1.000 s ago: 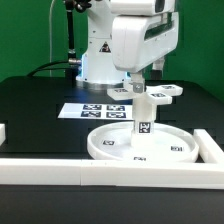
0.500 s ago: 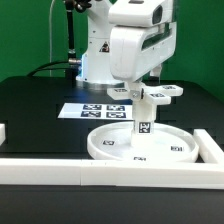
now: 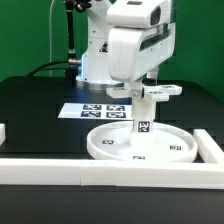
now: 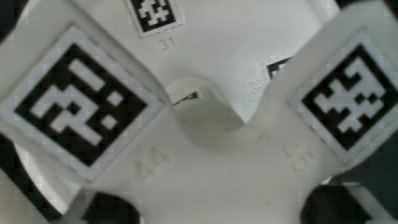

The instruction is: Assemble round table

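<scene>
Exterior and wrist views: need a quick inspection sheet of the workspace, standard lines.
Surface: black tabletop, white border rails along the near edge.
Job's things: large white rimmed round plastic disc lies flat; short white cylindrical leg stands upright at its centre; flat white cross-shaped lobed base sits at the leg's top, its tags filling the wrist view.
Clutter: flat white marker board behind the disc.
Grippers: claw visible below the white arm housing, at the cross-shaped base; partly open; whether it is closing cannot be told.
Cables: black cable behind the arm.
Surroundings: green backdrop.
</scene>
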Motion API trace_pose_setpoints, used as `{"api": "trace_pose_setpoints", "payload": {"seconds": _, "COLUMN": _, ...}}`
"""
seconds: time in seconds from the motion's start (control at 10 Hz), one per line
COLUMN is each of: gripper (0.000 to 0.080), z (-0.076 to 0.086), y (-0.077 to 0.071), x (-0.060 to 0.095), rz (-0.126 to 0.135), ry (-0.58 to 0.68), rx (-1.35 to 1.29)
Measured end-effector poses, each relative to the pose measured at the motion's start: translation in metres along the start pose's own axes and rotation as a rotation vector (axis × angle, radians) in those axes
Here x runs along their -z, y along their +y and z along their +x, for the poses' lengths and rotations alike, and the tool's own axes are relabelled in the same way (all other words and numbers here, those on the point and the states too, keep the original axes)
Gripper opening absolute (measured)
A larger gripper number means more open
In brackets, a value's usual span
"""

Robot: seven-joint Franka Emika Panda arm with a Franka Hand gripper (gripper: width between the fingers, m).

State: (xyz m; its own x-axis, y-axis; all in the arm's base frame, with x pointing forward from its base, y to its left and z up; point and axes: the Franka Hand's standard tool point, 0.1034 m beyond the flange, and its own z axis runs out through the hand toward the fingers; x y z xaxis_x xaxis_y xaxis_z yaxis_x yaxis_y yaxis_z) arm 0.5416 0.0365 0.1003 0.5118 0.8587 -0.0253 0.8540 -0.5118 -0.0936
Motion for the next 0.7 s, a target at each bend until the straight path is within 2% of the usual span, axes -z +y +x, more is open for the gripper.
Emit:
{"api": "trace_pose_setpoints", "payload": {"seconds": 0.4, "gripper": 0.0446, "z": -0.0014, "y": 0.0009, "x": 0.0, "rz": 0.0, "ry": 0.0, "rx": -0.036}}
{"api": "trace_pose_setpoints", "payload": {"seconds": 0.5, "gripper": 0.0446, "z": -0.0038, "y": 0.0006, "x": -0.0004, "rz": 0.01, "ry": 0.001, "rx": -0.147}}
{"api": "trace_pose_setpoints", "payload": {"seconds": 0.7, "gripper": 0.0448, "z": -0.0086, "y": -0.0043, "x": -0.0014, "rz": 0.051, "ry": -0.013, "rx": -0.505}}
